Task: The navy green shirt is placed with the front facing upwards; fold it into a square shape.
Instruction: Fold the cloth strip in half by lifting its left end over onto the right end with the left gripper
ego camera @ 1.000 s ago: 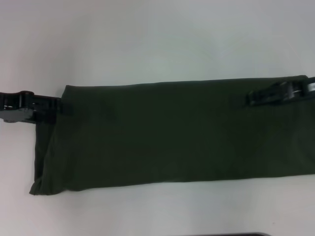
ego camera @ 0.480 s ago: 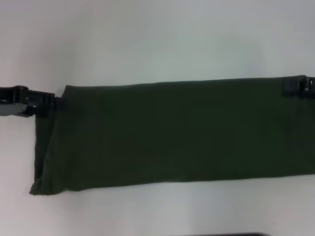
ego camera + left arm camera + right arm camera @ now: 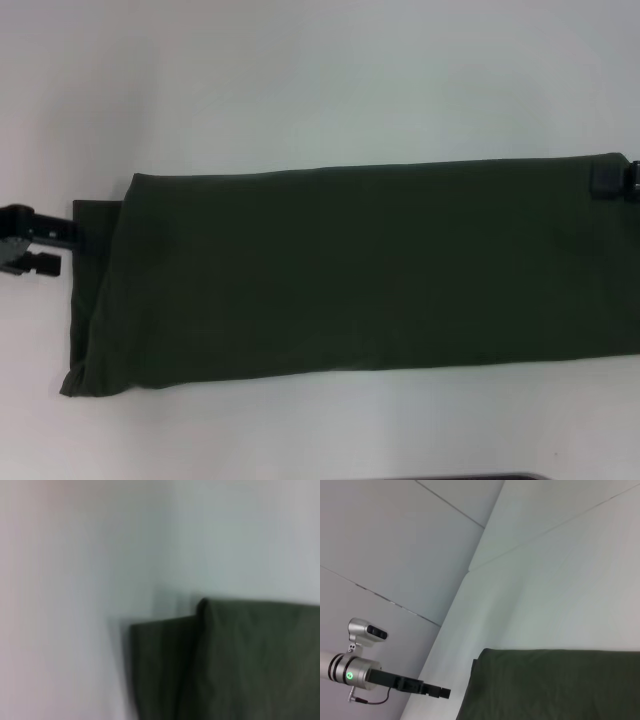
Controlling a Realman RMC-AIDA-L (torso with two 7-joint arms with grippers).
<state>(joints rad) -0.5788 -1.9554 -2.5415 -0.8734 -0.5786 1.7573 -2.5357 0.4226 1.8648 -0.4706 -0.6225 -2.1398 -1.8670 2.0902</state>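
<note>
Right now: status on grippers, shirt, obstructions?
Left gripper open, just off the shirt's left end. Right gripper at far right corner, grip unclear. Navy green shirt flat, long folded strip, not square. Nothing in the way.

navy green shirt (image 3: pixel 360 275), folded into long flat band, lettering hidden

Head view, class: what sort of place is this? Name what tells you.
Probably a robot test lab: a bare white table, one dark olive-green cotton shirt folded into a long strip, a black left gripper beside it, and plain grey panels behind.

Matt olive cloth shirt (image 3: pixel 360 270) on smooth, faintly glossy white table (image 3: pixel 300 90)
</note>
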